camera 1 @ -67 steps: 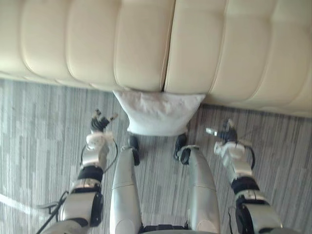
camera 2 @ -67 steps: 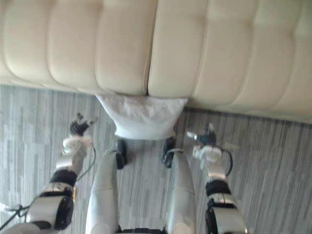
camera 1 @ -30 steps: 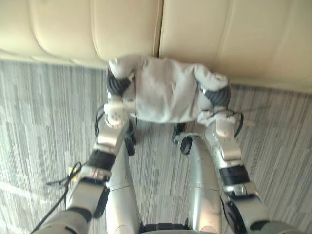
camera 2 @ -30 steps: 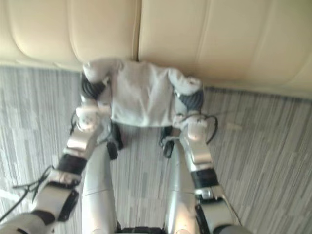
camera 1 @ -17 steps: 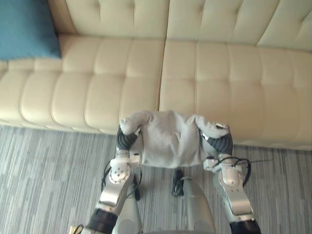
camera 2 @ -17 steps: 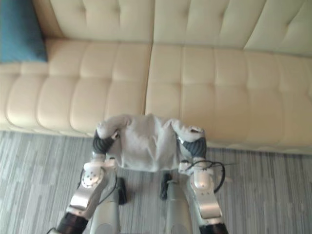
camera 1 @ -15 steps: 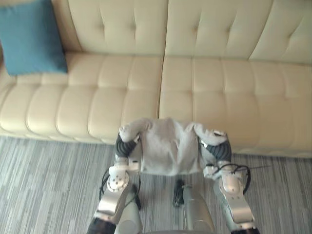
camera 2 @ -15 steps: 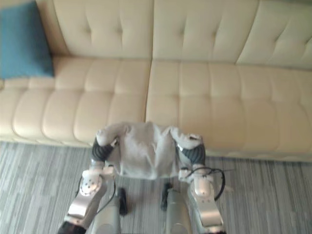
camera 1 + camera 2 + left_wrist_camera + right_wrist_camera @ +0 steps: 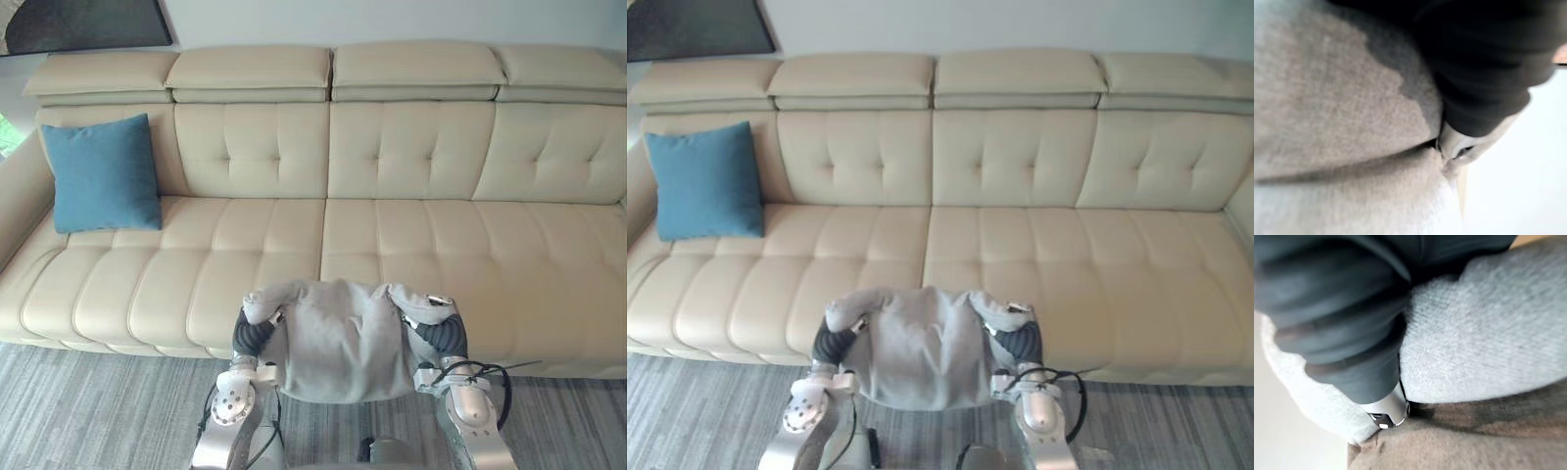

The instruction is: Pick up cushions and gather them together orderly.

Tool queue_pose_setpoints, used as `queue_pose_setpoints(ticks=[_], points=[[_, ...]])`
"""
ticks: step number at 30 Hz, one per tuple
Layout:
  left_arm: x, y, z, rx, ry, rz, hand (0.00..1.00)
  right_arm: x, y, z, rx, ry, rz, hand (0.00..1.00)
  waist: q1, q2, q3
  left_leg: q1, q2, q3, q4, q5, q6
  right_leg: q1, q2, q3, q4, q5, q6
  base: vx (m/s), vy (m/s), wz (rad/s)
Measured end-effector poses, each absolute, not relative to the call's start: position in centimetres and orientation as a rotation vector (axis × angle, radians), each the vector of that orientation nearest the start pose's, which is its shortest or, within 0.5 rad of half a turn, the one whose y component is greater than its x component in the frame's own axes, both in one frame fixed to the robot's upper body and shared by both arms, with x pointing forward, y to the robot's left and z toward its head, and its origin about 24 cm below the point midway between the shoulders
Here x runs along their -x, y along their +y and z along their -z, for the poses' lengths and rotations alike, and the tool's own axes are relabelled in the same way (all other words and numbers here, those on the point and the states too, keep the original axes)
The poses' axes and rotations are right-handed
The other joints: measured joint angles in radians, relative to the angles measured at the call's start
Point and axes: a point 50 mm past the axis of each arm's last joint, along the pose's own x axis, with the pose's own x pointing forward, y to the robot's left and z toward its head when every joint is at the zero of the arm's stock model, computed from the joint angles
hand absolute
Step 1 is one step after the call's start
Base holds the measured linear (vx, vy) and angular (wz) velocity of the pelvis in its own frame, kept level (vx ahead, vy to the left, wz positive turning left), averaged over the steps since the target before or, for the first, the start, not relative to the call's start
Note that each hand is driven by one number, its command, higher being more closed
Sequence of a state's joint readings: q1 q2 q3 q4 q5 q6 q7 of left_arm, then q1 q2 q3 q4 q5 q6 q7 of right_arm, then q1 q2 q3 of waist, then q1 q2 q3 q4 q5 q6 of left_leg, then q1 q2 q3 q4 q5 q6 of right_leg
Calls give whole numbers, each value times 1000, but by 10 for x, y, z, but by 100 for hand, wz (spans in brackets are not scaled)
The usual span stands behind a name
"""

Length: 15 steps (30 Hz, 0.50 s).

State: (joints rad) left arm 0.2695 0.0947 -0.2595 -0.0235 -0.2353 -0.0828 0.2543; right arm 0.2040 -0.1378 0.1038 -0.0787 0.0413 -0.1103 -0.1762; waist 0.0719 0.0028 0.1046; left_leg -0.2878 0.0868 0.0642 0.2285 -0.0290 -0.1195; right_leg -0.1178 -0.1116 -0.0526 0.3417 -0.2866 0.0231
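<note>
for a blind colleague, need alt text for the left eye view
A grey cushion is held up between the robot's left hand and right hand, in front of a long cream sofa. A blue cushion leans against the sofa's backrest at its left end.

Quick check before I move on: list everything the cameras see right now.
Grey cushion: one, light grey, held up between both hands in front of the sofa's seat edge.
Blue cushion: one, blue, upright on the seat at the sofa's left end, leaning on the backrest.
Sofa: one, cream, tufted, spanning the view.
Carpet: grey, striped, on the floor before the sofa.
Dark panel: one, black, behind the sofa's left end.
Left hand: dark cover, against the grey cushion's left side.
Right hand: dark cover, against its right side.
</note>
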Motion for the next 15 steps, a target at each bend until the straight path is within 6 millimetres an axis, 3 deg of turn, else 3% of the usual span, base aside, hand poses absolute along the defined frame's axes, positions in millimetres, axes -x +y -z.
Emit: queue_pose_setpoints(ticks=[1,4,6,7,8,10,12,13,14,15], points=[[-186,137,12,140,231,-103,100,-214,-166,-18,84,42,97,100,6,-17,-5,12,-11,14,14,9,36,3,-4,33,-3,-4,12,313,234,-88],[-182,143,17,119,258,-117,100,-214,-159,-6,85,100,69,100,5,-58,-36,-7,-37,96,103,-81,89,8,-47,98,-28,32,74,366,225,-55],[-184,145,17,112,256,-121,100,-217,-158,-5,88,107,63,100,0,-60,-37,7,-49,129,104,-100,108,-39,-67,117,58,39,137,329,216,-49],[-183,149,20,100,265,-132,100,-223,-156,1,113,129,50,100,-12,-54,-33,64,-55,156,77,-109,124,-100,-97,96,203,65,219,282,179,-52],[-183,150,22,92,276,-134,100,-223,-155,7,131,155,42,100,-13,-50,-31,120,-57,171,41,-110,125,-117,-113,59,276,63,206,318,169,-59],[-182,153,22,81,273,-135,100,-224,-154,13,141,185,29,100,-15,-35,-36,194,-50,182,-16,-110,125,-146,-124,-29,335,31,132,211,62,-30],[-190,153,17,78,245,-129,100,-228,-155,11,149,174,22,100,-19,-34,-39,209,-45,176,-40,-108,122,-180,-111,-65,235,22,92,158,-55,3],[-192,153,16,78,240,-127,100,-228,-156,10,151,171,24,100,-22,-34,-39,207,-45,173,-40,-108,121,-180,-101,-60,158,40,80,164,-146,37],[-195,152,16,76,237,-121,100,-229,-159,10,153,171,33,100,-36,-43,-40,203,-68,138,-35,-105,113,-159,-73,2,-21,177,63,125,-161,41],[-196,149,18,84,246,-118,100,-228,-162,10,161,174,40,100,-44,-20,-41,205,-60,118,-37,-106,101,-144,-64,-2,-32,189,63,144,-149,43]])
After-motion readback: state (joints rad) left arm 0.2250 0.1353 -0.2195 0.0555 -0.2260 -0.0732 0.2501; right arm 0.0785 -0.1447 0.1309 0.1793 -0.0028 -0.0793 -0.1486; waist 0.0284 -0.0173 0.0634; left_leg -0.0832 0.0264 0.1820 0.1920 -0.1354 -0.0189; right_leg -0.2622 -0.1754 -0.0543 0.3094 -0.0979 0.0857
